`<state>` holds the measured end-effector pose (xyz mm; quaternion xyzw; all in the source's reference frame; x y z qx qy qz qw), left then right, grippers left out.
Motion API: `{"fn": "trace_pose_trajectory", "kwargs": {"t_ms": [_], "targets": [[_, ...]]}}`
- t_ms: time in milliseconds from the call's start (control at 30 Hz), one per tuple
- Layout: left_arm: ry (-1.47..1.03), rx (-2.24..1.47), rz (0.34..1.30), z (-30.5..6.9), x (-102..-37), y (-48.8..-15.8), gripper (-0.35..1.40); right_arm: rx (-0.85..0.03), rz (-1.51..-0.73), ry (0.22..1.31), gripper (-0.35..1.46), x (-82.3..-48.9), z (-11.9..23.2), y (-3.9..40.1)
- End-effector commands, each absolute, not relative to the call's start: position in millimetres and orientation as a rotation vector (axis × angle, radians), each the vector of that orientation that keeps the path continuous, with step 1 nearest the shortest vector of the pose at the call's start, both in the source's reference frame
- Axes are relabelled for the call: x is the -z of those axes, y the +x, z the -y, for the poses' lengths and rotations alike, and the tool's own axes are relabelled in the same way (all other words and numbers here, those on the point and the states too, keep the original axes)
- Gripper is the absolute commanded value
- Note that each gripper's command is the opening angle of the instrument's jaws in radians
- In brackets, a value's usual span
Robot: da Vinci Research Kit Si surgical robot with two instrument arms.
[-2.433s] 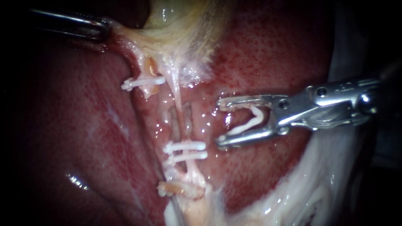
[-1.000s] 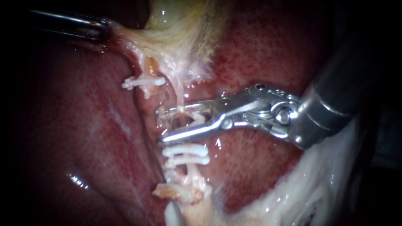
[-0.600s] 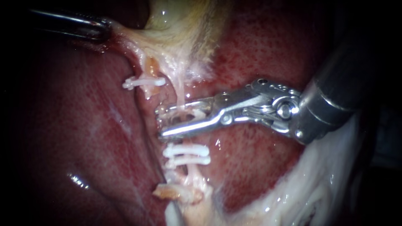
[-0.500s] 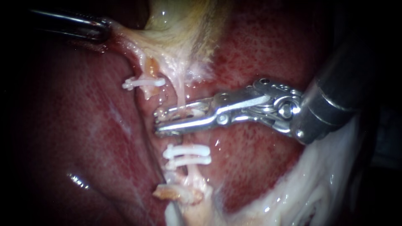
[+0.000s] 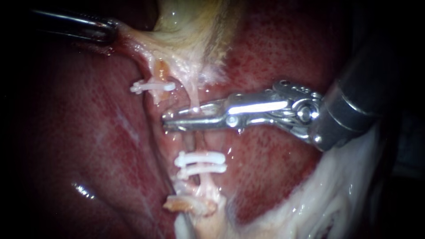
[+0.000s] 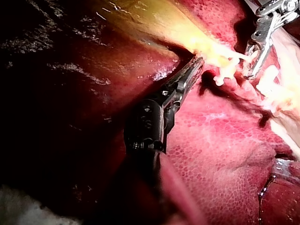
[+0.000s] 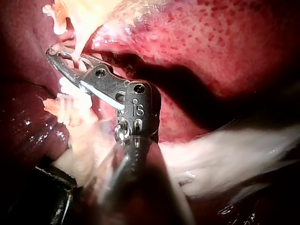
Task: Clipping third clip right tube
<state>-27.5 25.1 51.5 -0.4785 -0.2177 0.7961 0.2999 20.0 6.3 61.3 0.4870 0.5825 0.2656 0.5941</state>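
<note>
Endoscope view: my right instrument has clamped its jaws across the right tube, just far of the 2 clips; 1 second ago they gaped. Clip 3 looks seated. My left instrument grips the gallbladder, far left.

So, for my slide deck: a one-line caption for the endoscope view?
Right instrument jaws shut on the right tube above two white clips; left instrument grips tissue.
</note>
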Motion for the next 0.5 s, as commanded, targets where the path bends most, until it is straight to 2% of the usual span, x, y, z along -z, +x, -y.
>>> {"fn": "trace_pose_trajectory", "kwargs": {"t_ms": [33, 500], "targets": [[-1.27, -2.113, 0.578, -25.1, -51.5, -27.5, -0.35, -0.615, -1.353, 1.133, -0.35, -61.4, -6.2, 20.1], [-1.27, -2.113, 0.578, -25.1, -51.6, -27.5, -0.35, -0.611, -1.353, 1.136, -0.35, -61.6, -6.2, 20.1]]}}
